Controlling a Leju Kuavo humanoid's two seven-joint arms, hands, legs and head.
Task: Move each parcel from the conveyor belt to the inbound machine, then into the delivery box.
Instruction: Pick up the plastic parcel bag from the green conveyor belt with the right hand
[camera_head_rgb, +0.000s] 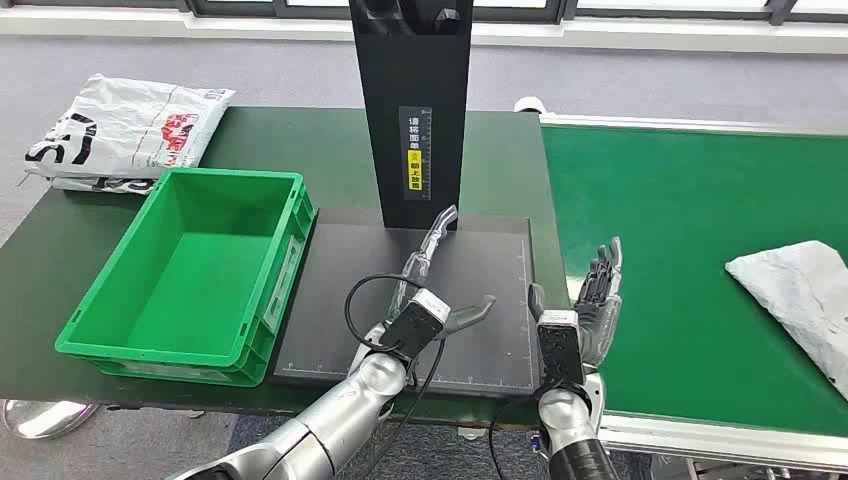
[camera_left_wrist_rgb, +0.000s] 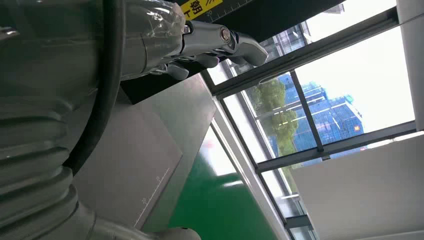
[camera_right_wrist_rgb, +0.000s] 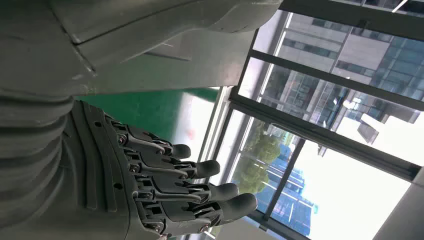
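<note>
Black upright column (camera_head_rgb: 413, 100) of the inbound machine: dark grey vertical label with white Chinese characters and a ruler scale, above a yellow label (camera_head_rgb: 414, 172) in black characters, too small to read. White parcel bag (camera_head_rgb: 125, 132) on the tabletop: black and red print, illegible.

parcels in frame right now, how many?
2. A grey parcel lies on the green conveyor belt at the right edge; a white printed parcel lies on the dark table behind the green box.

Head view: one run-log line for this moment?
left hand: open over black platform | right hand: open | grey parcel: on green belt | green crate: empty
</note>
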